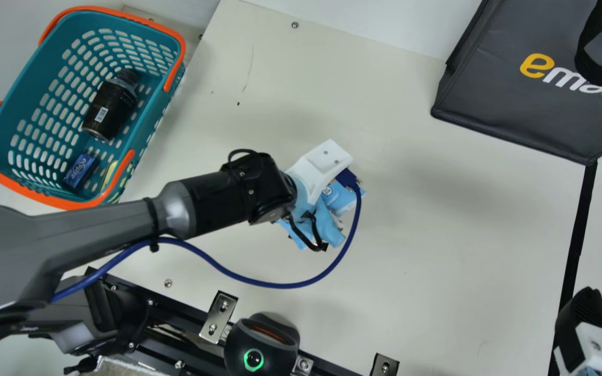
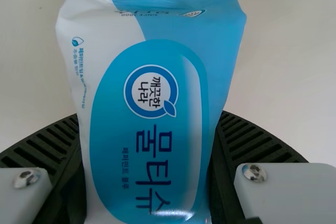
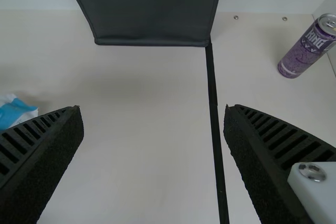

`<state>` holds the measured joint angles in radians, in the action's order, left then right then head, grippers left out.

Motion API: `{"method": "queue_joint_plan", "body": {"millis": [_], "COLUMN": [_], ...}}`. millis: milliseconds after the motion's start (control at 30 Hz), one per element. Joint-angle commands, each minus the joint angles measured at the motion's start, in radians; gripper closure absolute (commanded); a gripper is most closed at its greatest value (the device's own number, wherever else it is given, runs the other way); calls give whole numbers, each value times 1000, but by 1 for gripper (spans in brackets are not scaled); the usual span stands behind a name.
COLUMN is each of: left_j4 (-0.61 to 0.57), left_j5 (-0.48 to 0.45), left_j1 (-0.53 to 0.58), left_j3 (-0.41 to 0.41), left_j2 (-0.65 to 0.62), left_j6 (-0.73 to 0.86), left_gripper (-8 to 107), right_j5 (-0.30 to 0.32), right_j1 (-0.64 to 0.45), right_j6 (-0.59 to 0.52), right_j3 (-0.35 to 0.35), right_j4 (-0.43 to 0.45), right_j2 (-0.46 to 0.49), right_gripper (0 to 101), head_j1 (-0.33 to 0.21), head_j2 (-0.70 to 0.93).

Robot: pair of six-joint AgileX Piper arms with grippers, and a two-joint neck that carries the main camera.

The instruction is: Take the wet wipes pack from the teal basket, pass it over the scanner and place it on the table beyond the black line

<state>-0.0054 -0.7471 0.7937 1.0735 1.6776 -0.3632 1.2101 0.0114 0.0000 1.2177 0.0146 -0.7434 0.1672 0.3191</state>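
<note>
Over the middle of the table, my left gripper (image 1: 322,169) holds up the wet wipes pack (image 1: 338,197), whose blue and white wrapper is partly covered by the wrist. In the left wrist view the left gripper (image 2: 149,116) is shut on the wet wipes pack (image 2: 149,93), one finger along each side. The black scanner (image 1: 262,342) with a green ring stands at the table's near edge. My right gripper (image 1: 586,334) is at the lower right by the black line (image 1: 575,245); the right wrist view shows the right gripper (image 3: 153,114) open, nothing between its fingers.
The teal basket (image 1: 147,130) at upper left holds a dark bottle (image 1: 110,107), a blue box (image 1: 79,169) and a yellowish item. A dark bag (image 1: 520,89) stands at the back right. Beyond the line is a purple can (image 3: 307,48).
</note>
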Motion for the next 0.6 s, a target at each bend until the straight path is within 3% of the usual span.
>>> {"method": "queue_joint_plan", "body": {"millis": [0,567], "left_j4": [0,0], "left_j5": [-7,-31], "left_j1": [9,107], "left_j3": [26,217], "left_j2": [16,174], "left_j6": [-72,-399], "left_gripper": [107,107], "right_j5": [0,1], "right_j1": [0,0], "right_j6": [0,0], "right_j3": [0,0], "right_j4": [0,0], "right_j2": [0,0], "right_gripper": [6,6], "head_j1": [-29,-29], "head_j2": [2,2]}}
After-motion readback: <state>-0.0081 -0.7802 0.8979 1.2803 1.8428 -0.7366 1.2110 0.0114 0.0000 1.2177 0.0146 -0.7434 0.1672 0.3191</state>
